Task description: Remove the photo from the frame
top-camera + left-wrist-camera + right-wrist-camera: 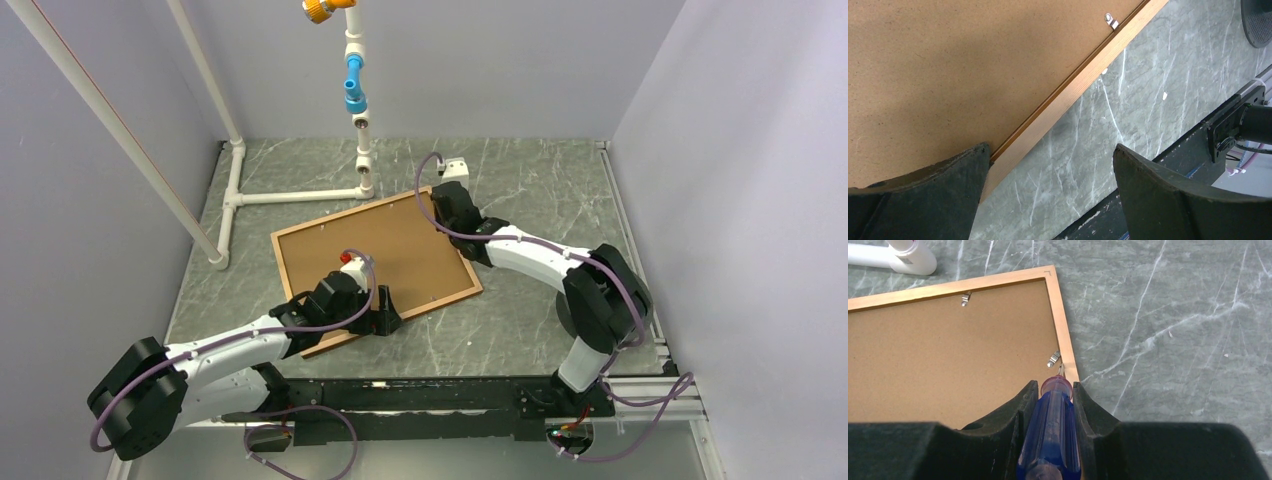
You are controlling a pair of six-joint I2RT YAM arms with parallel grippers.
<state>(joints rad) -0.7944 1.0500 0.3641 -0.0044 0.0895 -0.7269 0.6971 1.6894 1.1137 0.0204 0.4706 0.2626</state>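
The frame (350, 211) lies face down on the table, its plain brown backing board (390, 245) facing up. The photo is hidden under the board. My left gripper (385, 305) is open at the frame's near edge; in the left wrist view (1049, 150) one finger rests over the board (948, 75) and frame border (1073, 87), the other over the table. My right gripper (450, 200) is at the frame's far right corner, shut on a blue-handled screwdriver (1050, 425). The screwdriver's tip touches a metal clip (1054, 359) on the frame border (1063, 315).
A white pipe structure (300, 196) stands just behind the frame; its base shows in the right wrist view (908, 255). More clips sit on the frame (965, 299) (1110, 20). A black rail (430, 395) runs along the table's near edge.
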